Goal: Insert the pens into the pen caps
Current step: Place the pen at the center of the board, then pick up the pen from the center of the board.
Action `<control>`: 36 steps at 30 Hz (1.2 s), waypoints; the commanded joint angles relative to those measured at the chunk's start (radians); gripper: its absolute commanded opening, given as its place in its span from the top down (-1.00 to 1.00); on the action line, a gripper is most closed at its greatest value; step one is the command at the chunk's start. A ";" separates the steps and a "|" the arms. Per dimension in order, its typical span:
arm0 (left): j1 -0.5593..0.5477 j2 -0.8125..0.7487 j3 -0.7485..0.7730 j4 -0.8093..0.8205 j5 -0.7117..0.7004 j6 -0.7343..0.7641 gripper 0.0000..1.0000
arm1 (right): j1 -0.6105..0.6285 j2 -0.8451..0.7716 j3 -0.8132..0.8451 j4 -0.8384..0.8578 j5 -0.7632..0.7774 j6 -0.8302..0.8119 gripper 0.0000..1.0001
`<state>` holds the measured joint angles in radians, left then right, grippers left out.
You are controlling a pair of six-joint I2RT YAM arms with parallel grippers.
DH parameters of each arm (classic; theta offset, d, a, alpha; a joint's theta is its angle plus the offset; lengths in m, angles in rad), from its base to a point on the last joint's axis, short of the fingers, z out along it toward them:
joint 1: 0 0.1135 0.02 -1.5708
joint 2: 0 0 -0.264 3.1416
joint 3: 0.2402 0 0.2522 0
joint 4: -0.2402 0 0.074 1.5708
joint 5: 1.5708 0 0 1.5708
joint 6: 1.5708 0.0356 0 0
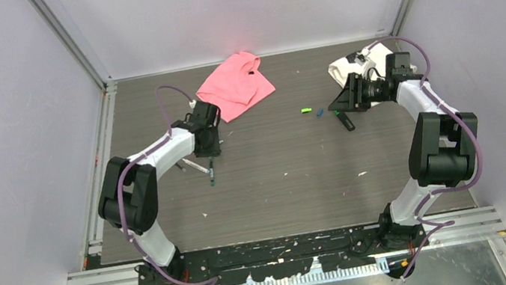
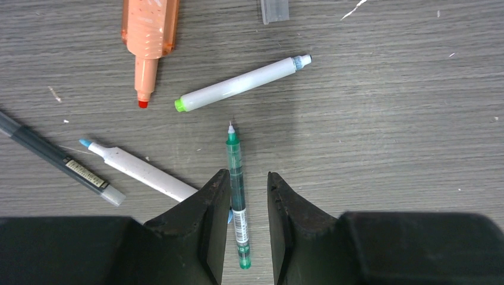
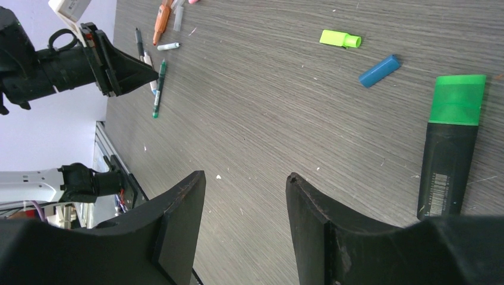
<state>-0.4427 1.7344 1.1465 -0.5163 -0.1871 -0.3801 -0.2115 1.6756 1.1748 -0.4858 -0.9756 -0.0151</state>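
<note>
left end effector (image 2: 246,174) straddles green pen (image 2: 235,160), not clamped; pen off-centre, closing could flick it sideways. right end effector (image 3: 245,175) half open, empty.

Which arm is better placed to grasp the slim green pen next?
Left. The left gripper straddles the green pen, a finger on each side. The right gripper sits far off beside the black highlighter, nothing between its fingers.

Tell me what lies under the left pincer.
Below the left pincer, a slim green transparent pen lies between its jaws. A white-bodied pen with blue tip runs under one finger; its rear end peeks out.
</note>
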 commanded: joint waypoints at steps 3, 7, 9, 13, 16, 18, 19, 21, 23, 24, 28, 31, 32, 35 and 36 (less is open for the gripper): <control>0.007 0.043 0.044 -0.016 0.014 0.020 0.38 | 0.004 -0.037 -0.006 0.036 -0.032 0.014 -0.16; 0.007 0.058 0.039 -0.025 -0.010 0.018 0.38 | 0.009 -0.032 -0.007 0.039 -0.034 0.014 -0.16; 0.007 0.061 0.034 -0.025 -0.016 0.018 0.39 | 0.010 -0.029 -0.006 0.041 -0.035 0.014 -0.16; 0.009 0.077 0.032 -0.028 -0.013 0.015 0.44 | 0.015 -0.026 -0.006 0.042 -0.037 0.014 -0.16; 0.010 0.090 0.030 -0.029 -0.006 0.008 0.51 | 0.019 -0.024 -0.004 0.042 -0.037 0.014 -0.16; 0.010 0.095 0.025 -0.026 0.003 0.002 0.52 | 0.020 -0.025 -0.004 0.042 -0.037 0.014 -0.16; 0.010 0.097 0.021 -0.025 0.008 -0.001 0.53 | 0.021 -0.024 -0.005 0.042 -0.037 0.015 -0.16; 0.010 0.101 0.017 -0.023 0.017 -0.007 0.53 | 0.022 -0.025 -0.004 0.042 -0.037 0.014 -0.16; 0.012 0.104 0.012 -0.019 0.028 -0.013 0.55 | 0.021 -0.024 -0.005 0.042 -0.037 0.014 -0.16; 0.012 0.106 0.010 -0.016 0.035 -0.016 0.59 | 0.022 -0.026 -0.004 0.042 -0.037 0.014 -0.16; 0.012 0.102 0.010 -0.006 0.063 -0.027 0.79 | 0.022 -0.025 -0.006 0.042 -0.038 0.014 -0.16; 0.012 0.086 0.012 0.001 0.092 -0.038 0.96 | 0.021 -0.030 -0.009 0.042 -0.039 0.014 -0.16; 0.012 0.076 0.015 0.004 0.100 -0.045 0.98 | 0.022 -0.032 -0.009 0.039 -0.042 0.014 -0.16; 0.012 0.037 0.029 0.000 0.146 -0.069 0.99 | 0.023 -0.040 -0.009 0.030 -0.056 0.012 -0.16; 0.012 0.018 0.030 0.006 0.166 -0.073 0.99 | 0.026 -0.041 -0.008 0.024 -0.060 0.003 -0.15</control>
<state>-0.4343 1.8126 1.1576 -0.5243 -0.1135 -0.4149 -0.1951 1.6756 1.1667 -0.4709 -0.9966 -0.0010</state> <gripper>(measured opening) 0.077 0.580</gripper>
